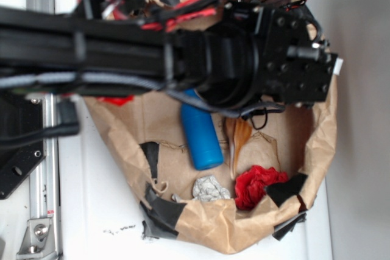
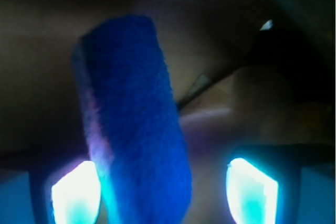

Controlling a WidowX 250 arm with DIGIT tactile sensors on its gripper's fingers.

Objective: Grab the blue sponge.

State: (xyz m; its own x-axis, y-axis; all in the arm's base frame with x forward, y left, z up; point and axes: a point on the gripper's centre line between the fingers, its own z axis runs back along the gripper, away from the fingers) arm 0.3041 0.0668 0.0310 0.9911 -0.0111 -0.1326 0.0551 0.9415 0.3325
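In the wrist view the blue sponge (image 2: 134, 124), a fuzzy bright blue block with a paler strip down its left side, stands on end between my fingers. My gripper (image 2: 164, 190) is open. The left fingertip (image 2: 76, 192) is right beside the sponge's pale edge, and the right fingertip (image 2: 252, 190) stands well apart from it. In the exterior view my arm (image 1: 244, 59) reaches over the brown paper bag (image 1: 213, 232) and hides both the sponge and the fingers.
Inside the bag lie a smooth blue bottle (image 1: 201, 135), a red cloth (image 1: 256, 186), a grey crumpled lump (image 1: 210, 188) and an orange-brown piece (image 1: 237, 141). Black tape patches the bag's rim. A metal rail (image 1: 46, 168) runs along the left.
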